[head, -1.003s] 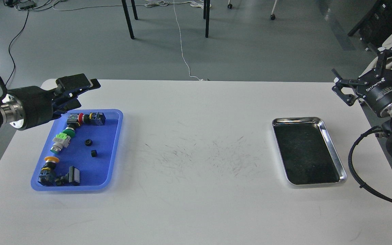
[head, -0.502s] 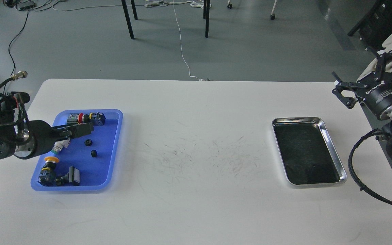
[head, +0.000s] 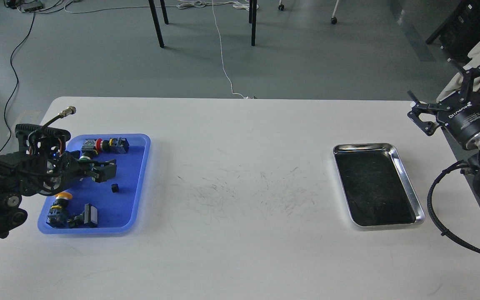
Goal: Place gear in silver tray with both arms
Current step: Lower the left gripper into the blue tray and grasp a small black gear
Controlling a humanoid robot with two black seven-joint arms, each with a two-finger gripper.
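On the white table [head: 240, 233], toward its right side, sits the silver tray [head: 409, 187], its dark floor bare. Toward the left side, well apart from it, sits a blue tray [head: 140, 183] holding push-button switches and small black parts.

Left gripper [head: 106, 171]: low over the blue tray's middle, reaching in from the left edge. Its dark fingers [head: 103, 166] run close together over the tray floor; whether they are parted or clamped on anything cannot be told from this view. One small black gear [head: 115, 188] lies loose on the blue floor just beside and below the fingertips, apart from them. Whether a second gear lies under the fingers cannot be seen.

Other contents of the blue tray: a red-capped switch [head: 98, 144] along the far rim, a yellow-capped switch [head: 61, 200] near the left wall, and a black block [head: 88, 216] near the front rim.

Right gripper [head: 450, 93]: raised beyond the table's right edge, behind and to the right of the silver tray, clear of it. Its fingers are spread wide and carry nothing.
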